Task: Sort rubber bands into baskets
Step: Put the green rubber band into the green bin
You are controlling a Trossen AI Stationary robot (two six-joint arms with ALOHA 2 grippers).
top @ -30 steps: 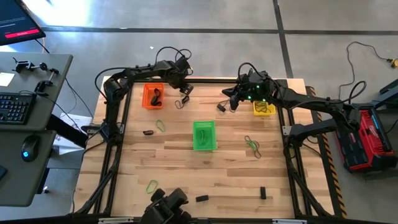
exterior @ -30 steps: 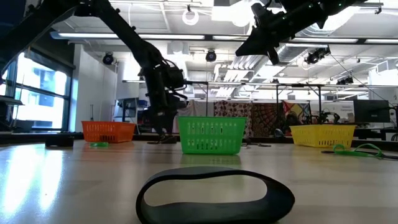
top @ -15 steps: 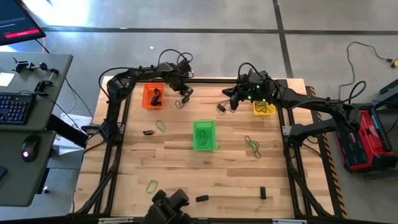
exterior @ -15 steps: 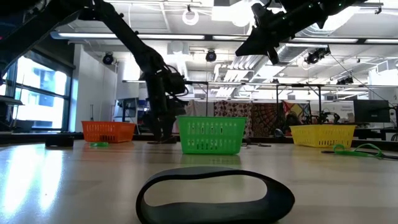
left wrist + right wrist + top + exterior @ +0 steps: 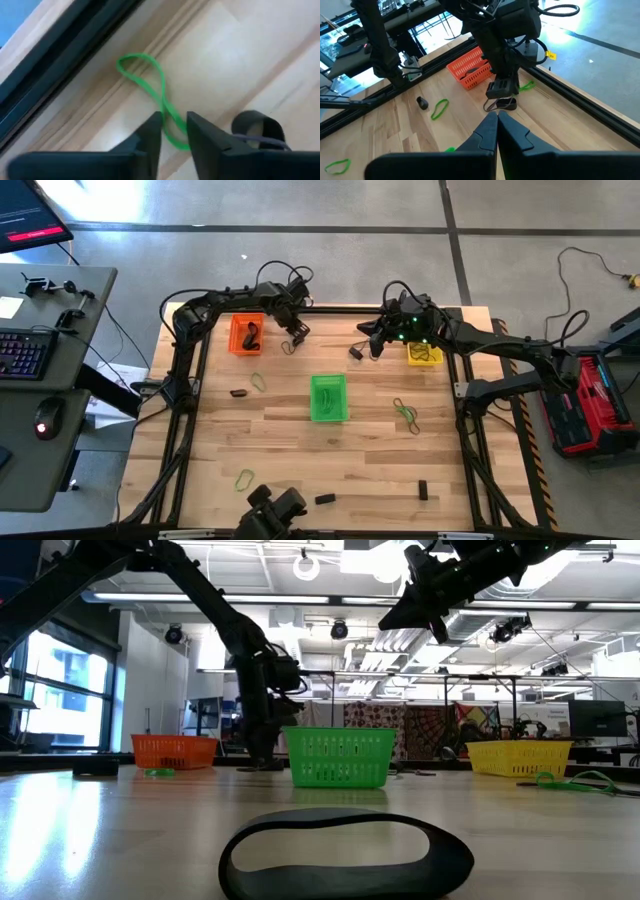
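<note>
A thin green rubber band [image 5: 150, 87] lies on the wood by the table's far rail, with a black band [image 5: 257, 127] beside it. My left gripper [image 5: 174, 122] hangs low over them, right of the orange basket [image 5: 246, 333]. It is slightly open, with its fingertips on either side of the green band's near end. It also shows in the right wrist view [image 5: 501, 90]. My right gripper [image 5: 497, 120] is shut and empty, held high left of the yellow basket [image 5: 423, 352]. The green basket [image 5: 328, 397] stands mid-table. My left gripper comes down from above with the green band's near end [image 5: 172, 127] between its two fingertips. I cannot tell whether they touch it. The band lies flat and slack on the table.
Loose bands lie about: green ones [image 5: 259, 381] [image 5: 244, 478], a green and tan pair [image 5: 405, 412], and black bundles [image 5: 238, 393] [image 5: 325, 499] [image 5: 422, 490]. A black band [image 5: 250, 335] lies in the orange basket. A wide black band [image 5: 345, 855] lies close before the low camera.
My left gripper has come down a little, staying low over the bands by the far rail. My right arm has kept still.
</note>
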